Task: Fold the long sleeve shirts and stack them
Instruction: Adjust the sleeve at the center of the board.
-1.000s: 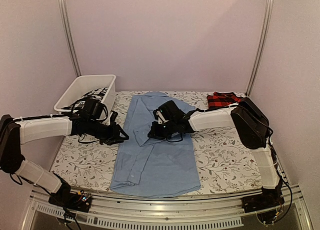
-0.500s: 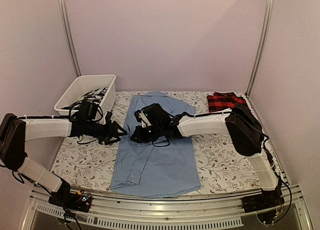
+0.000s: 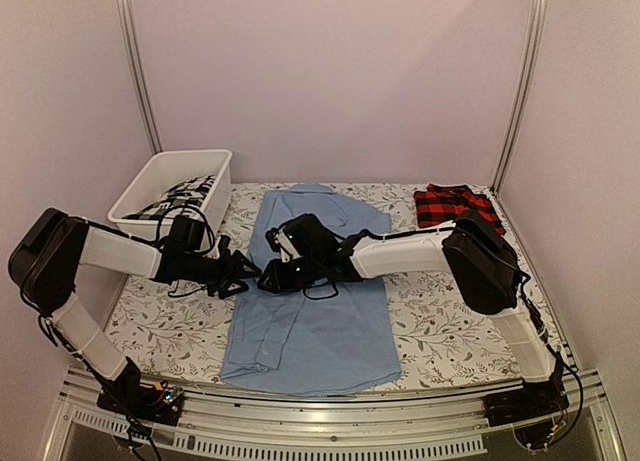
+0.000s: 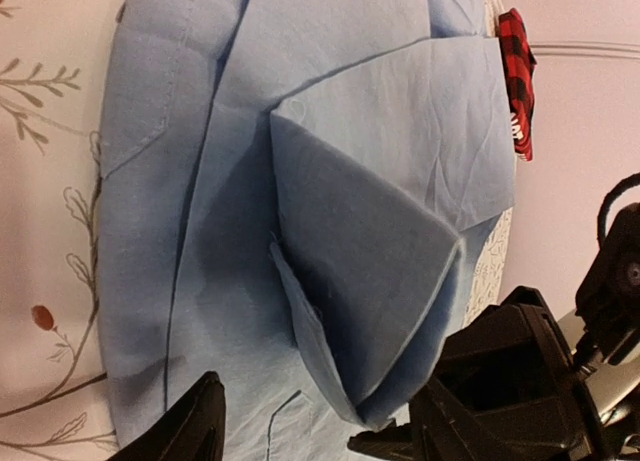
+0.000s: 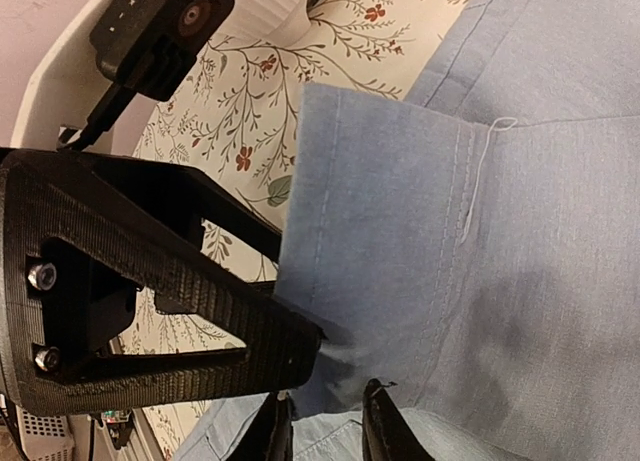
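Light blue shirt (image 3: 320,321) flat on the table (image 3: 450,311), one sleeve pinched

The shirt lies with its long axis from near to far, collar at the far end. The right pincer (image 5: 322,421) is clamped on the sleeve cuff (image 5: 380,281) over the shirt's left part. The left pincer (image 4: 320,396) stands with fingers apart just beside the shirt's left edge. The red-and-black plaid shirt (image 3: 450,202) lies folded at the far right corner; its white label is too small to read.
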`<state>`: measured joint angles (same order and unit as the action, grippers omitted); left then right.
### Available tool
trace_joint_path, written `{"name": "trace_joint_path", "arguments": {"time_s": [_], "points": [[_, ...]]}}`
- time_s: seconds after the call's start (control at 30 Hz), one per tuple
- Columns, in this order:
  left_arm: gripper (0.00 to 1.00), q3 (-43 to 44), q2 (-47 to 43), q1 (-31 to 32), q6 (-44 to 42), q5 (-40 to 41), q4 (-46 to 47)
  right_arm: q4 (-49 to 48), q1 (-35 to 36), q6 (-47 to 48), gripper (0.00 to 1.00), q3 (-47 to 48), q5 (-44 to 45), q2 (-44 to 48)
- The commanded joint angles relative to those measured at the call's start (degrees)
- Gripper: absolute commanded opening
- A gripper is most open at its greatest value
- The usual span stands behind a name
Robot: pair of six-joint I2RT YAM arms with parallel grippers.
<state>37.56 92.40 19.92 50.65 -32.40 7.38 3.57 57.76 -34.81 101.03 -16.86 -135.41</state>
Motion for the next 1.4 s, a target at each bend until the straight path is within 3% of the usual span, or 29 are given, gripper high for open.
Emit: {"name": "trace_joint_path", "arguments": {"time_s": [0.0,0.17,0.53,0.63,0.73,0.77,1.07,1.37], "points": [[0.61,-0.21,0.94,-0.86,1.11,0.42,2.11,-0.24,0.08,1.08,0.25,-1.24,0.84,2.53],[0.48,0.30,2.27,-0.90,0.77,1.24,0.95,0.30,0.07,1.82,0.33,-3.75,3.63,6.27],[0.37,1.35,2.28,-0.68,-0.85,2.61,-1.84,4.61,-2.26,3.17,0.42,-9.91,10.69,14.39],[0.24,2.12,2.63,-0.56,-1.29,2.08,-2.13,4.69,-5.17,1.86,0.42,-14.63,11.94,17.02],[0.02,3.85,2.65,-0.30,-2.13,1.86,-3.46,4.64,-8.06,1.20,0.43,-19.68,14.16,20.92],[0.00,4.55,2.50,-0.10,-2.77,1.99,-4.23,4.58,-9.25,1.09,0.44,-21.19,14.85,22.58],[0.00,9.87,-0.08,1.38,-5.39,3.06,-11.17,1.13,-22.10,-0.09,0.51,-30.44,16.24,29.05],[0.00,13.36,-0.98,3.48,-6.46,2.14,-14.44,-0.41,-30.36,-0.13,0.48,-24.83,15.09,20.24]]}}
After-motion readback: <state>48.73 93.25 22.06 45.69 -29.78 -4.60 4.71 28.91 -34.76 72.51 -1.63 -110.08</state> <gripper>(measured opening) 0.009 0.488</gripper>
